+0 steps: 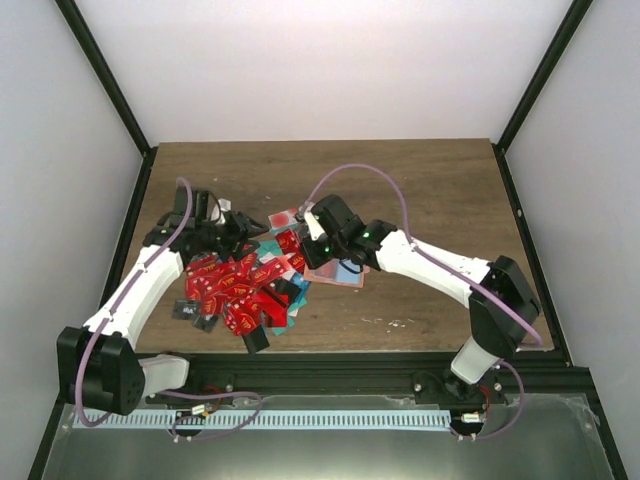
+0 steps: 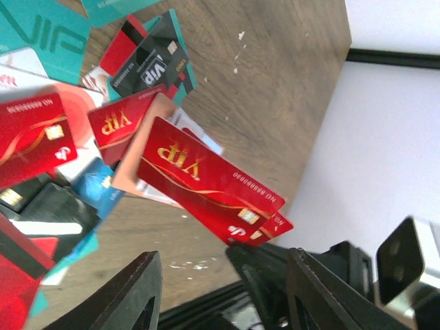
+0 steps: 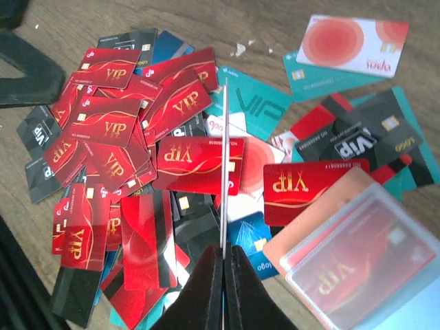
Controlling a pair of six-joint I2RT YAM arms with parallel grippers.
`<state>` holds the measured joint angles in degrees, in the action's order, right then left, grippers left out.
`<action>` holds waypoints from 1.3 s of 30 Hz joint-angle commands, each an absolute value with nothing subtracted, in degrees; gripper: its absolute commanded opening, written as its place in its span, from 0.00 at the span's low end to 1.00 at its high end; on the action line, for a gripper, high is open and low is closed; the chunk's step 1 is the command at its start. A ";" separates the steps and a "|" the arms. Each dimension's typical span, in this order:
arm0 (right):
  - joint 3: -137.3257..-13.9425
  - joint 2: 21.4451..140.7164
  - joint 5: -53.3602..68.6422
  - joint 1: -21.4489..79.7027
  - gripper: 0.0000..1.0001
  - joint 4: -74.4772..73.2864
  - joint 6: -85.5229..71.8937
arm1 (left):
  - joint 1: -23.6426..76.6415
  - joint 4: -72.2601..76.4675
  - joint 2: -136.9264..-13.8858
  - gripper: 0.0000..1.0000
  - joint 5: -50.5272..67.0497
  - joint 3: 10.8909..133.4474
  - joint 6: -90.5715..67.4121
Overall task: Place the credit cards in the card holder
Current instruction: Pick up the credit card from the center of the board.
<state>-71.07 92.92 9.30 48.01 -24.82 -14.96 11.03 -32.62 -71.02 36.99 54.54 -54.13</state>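
1. Currently the right end effector [image 3: 223,253] is pinched narrow on two overlapping cards. The cards stand on edge, so the wrist camera sees them only as a thin line. I judge this grip keeps the cards' free edges out ahead of the fingers, ready to slide into a slot.
2. The card holder [image 3: 302,237] lies flat on the surface [image 1: 430,190] at the right fringe of the heap, its clear pockets facing up. At least one red card already shows inside a pocket. Lying flat probably leaves the pocket mouths open to a low, sliding approach.
3. Relative to the held cards, the holder sits just beside the right end effector, off to its right and not touching the cards. The cards must first go left to the open left end effector.
4. The remaining credit cards [image 3: 110,130] lie in an overlapping heap to the left.
5. The left end effector [image 2: 227,295] stands wide and empty, and the holder lies ahead of it, perhaps so it can take the cards from the right end effector.
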 commanded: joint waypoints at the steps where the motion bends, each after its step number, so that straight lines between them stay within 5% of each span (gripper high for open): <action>1: -72.24 91.97 2.54 51.32 0.01 -20.57 -9.77 | 11.15 -28.21 -71.21 0.53 40.77 52.99 -66.65; 19: -73.75 92.88 -3.98 57.04 0.01 -19.08 -5.52 | 11.16 -19.16 -74.07 0.54 45.07 50.03 -73.21; 31: -73.92 93.73 -3.59 57.80 0.01 -19.10 -7.14 | 11.15 -18.94 -73.56 0.15 44.15 49.34 -73.21; 39: -75.64 96.24 -4.30 57.83 0.01 -21.27 -9.66 | 11.16 -21.50 -72.64 0.04 43.20 49.50 -71.40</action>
